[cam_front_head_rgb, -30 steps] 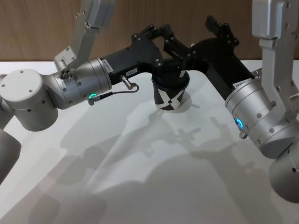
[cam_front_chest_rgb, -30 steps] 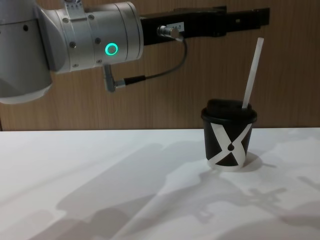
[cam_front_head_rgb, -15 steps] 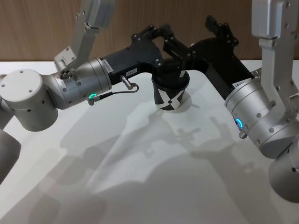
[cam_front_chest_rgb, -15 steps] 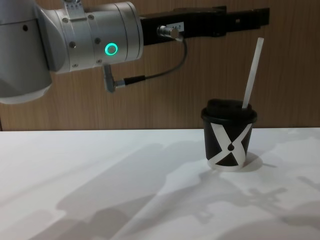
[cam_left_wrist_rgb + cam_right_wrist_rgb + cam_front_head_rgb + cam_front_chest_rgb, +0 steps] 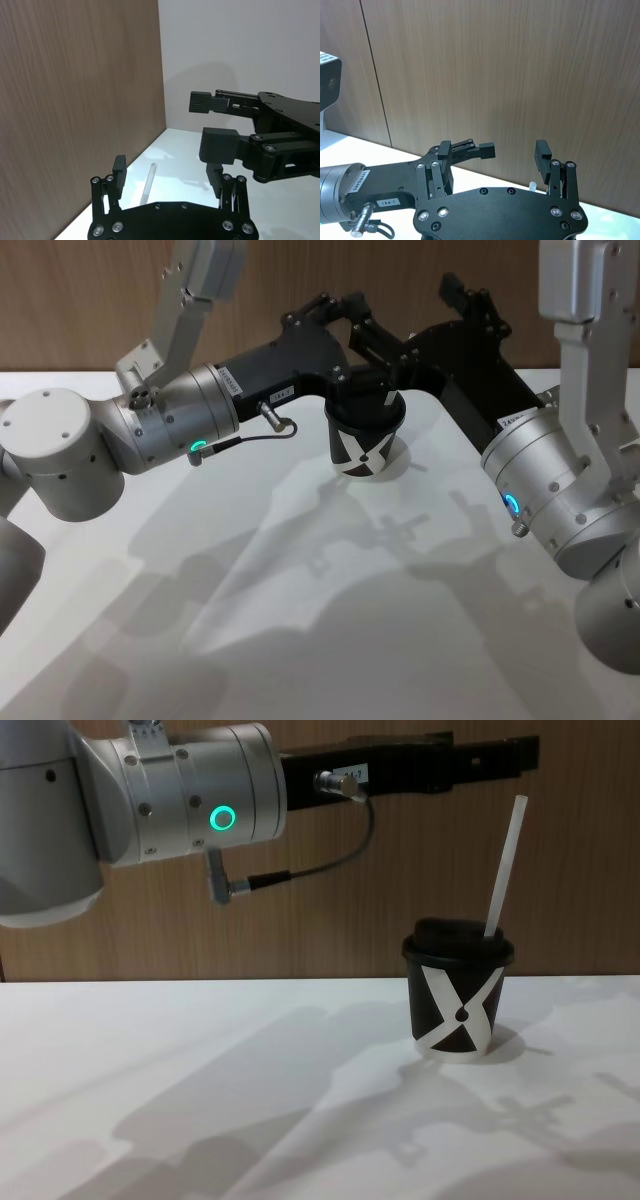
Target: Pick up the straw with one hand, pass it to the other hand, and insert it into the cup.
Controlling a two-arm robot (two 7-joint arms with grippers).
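I see the cup standing upright on the white table, toward the far side near the wood-panelled wall. The straw is already in it, poking through the black domed lid and leaning a little to the right in my chest view, its top end well above the lid.

My left gripper hangs over the cup at straw-top height, its fingers spread wide with nothing held. In the left wrist view the straw's top end rises between those open fingers, closer to one finger but not touching either. From the chest camera the left arm's black gripper body runs level above the cup, clear of the straw tip, with the green ring lit on the silver wrist and the thin black cable looping below.

My right gripper sits above and to the right of the cup, also spread wide and empty, facing the left gripper. In the head view both grippers meet above the cup.
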